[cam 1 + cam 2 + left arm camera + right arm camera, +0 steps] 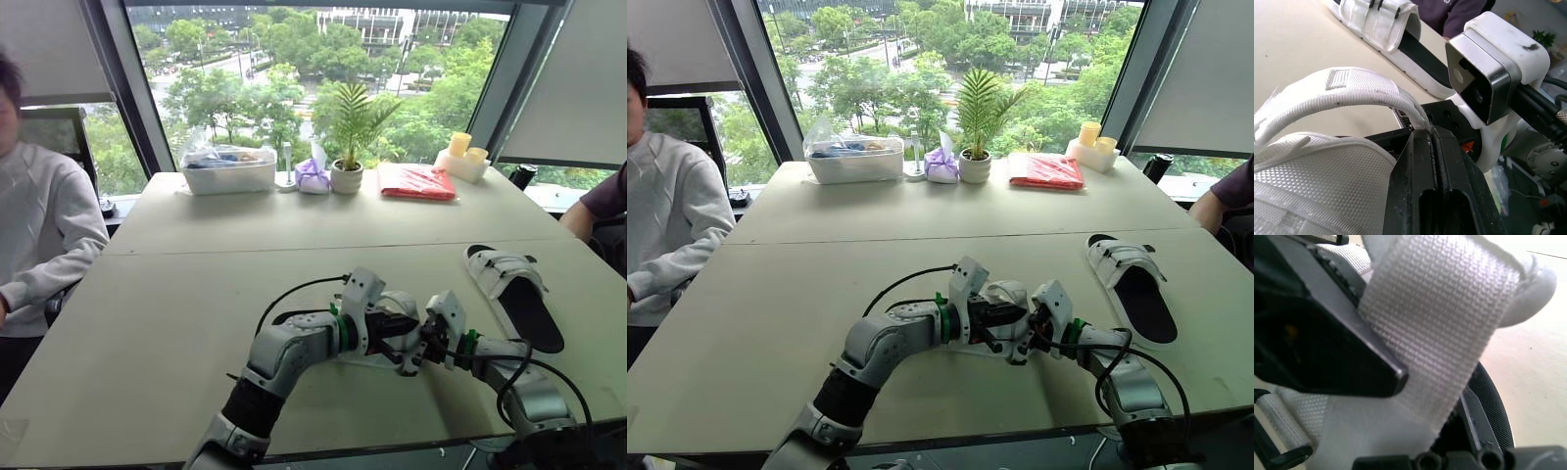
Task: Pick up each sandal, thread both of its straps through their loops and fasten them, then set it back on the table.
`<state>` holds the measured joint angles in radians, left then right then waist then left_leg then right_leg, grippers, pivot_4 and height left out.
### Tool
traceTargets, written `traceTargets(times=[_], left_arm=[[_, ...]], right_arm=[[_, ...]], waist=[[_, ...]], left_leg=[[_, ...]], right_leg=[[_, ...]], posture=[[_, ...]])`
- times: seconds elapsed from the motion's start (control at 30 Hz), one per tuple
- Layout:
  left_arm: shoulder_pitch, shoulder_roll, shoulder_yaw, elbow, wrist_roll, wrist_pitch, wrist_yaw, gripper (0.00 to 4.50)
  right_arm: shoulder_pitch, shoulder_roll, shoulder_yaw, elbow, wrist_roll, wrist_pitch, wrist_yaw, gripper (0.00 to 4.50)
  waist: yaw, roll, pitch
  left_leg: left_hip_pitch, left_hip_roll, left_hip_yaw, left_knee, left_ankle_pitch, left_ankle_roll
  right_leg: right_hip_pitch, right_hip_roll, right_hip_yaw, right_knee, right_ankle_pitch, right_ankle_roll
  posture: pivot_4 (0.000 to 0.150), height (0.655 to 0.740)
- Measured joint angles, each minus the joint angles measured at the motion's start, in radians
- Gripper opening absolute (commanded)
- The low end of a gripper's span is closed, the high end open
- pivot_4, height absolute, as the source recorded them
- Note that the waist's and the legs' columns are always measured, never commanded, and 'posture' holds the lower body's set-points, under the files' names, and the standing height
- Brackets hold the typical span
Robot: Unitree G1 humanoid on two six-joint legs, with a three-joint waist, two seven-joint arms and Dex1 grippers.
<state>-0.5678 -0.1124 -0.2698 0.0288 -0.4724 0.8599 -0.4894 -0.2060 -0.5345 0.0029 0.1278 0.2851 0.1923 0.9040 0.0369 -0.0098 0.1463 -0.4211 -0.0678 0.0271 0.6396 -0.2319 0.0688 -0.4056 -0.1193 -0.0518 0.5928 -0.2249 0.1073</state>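
I had the left tool (1425,137) pinched right down, its two black fingers (1415,176) together with no gap, and the end of a white woven strap (1352,98) was caught at their tips. That strap arched up and away from the pinch, over the textured white upper of the sandal (1317,191) it belonged to. The right tool (428,345) sat directly opposite and just beside the left one. Its wrist view showed a band of the same white webbing running across close in front of it, but I could not tell whether it was gripping or loose. From the head camera the two tools met low over the surface (196,294), near its front edge and about centre, with the sandal between and beneath them. They covered so much of it that I could not tell which way its long axis ran. The second sandal (514,294) lay flat on the right side of the surface, well apart from both tools. Its long axis ran from far-left to near-right, with the strapped end farther from the robot and the dark open footbed nearer. Its two white straps (500,264) lay across the footbed. Along the far edge by the window stood a clear plastic box (228,168), a small potted plant (346,176) and a red packet (416,181). A person in a light sweater (39,225) sat at the left side.
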Motion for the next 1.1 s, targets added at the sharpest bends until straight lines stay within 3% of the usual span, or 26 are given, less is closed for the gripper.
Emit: traceTargets(times=[0.3,0.5,0.63,0.77,0.87,1.0,1.1], left_arm=[[-0.113,-0.042,0.316,-0.068,-0.25,0.288,0.113,0.03],[-0.194,-0.013,0.47,0.062,-0.361,0.46,0.149,0.03],[-0.219,-0.006,0.501,0.127,-0.369,0.464,0.164,0.03],[-0.184,0.036,0.395,0.104,-0.315,0.379,0.111,0.03],[-0.12,0.076,0.272,0.068,-0.244,0.276,0.049,0.83],[-0.08,0.097,0.187,0.021,-0.196,0.199,0.004,2.66],[-0.051,0.104,0.161,-0.043,-0.193,0.186,-0.02,2.66]], right_arm=[[0.005,0.006,0.002,-0.008,0.0,-0.003,0.002,0.0],[0.0,0.006,0.002,-0.004,-0.001,-0.003,-0.003,0.0],[0.0,0.006,0.002,-0.005,-0.001,-0.003,-0.003,0.0],[0.003,0.006,0.003,-0.005,-0.001,-0.003,-0.003,0.0],[0.002,0.006,0.004,-0.005,-0.001,-0.003,-0.003,0.0],[-0.002,0.007,0.007,-0.005,-0.001,-0.003,-0.003,0.0],[-0.006,0.01,0.015,-0.005,-0.001,-0.003,-0.003,0.0]], waist=[[-0.005,-0.001,0.001],[-0.003,-0.001,0.001],[-0.004,-0.001,0.001],[-0.005,-0.001,0.001],[-0.006,-0.001,0.001],[-0.01,-0.001,0.001],[-0.022,0.0,0.001]], left_leg=[[-0.003,0.001,0.0,0.0,0.0,0.0],[-0.003,0.001,-0.001,0.003,0.0,0.0],[-0.003,0.001,-0.001,0.003,0.0,0.0],[-0.003,0.001,-0.001,0.002,0.0,-0.001],[-0.003,0.001,-0.001,0.002,0.0,-0.001],[-0.004,0.001,-0.001,0.001,0.0,-0.001],[-0.004,0.001,-0.001,-0.001,0.0,0.0]], right_leg=[[-0.001,0.001,-0.001,0.001,0.0,0.001],[-0.002,0.002,-0.002,0.001,0.0,0.001],[-0.002,0.002,-0.002,0.001,0.001,0.001],[-0.001,0.002,-0.002,0.001,0.001,0.001],[-0.002,0.001,-0.002,0.001,0.0,0.0],[-0.001,0.001,-0.001,0.001,0.0,-0.001],[-0.001,0.001,-0.001,0.0,0.0,-0.001]], posture=[[0.15,0.7388],[0.15,0.7388],[0.15,0.7388],[0.15,0.7388],[0.15,0.7388],[0.15,0.7388],[0.15,0.7388]])
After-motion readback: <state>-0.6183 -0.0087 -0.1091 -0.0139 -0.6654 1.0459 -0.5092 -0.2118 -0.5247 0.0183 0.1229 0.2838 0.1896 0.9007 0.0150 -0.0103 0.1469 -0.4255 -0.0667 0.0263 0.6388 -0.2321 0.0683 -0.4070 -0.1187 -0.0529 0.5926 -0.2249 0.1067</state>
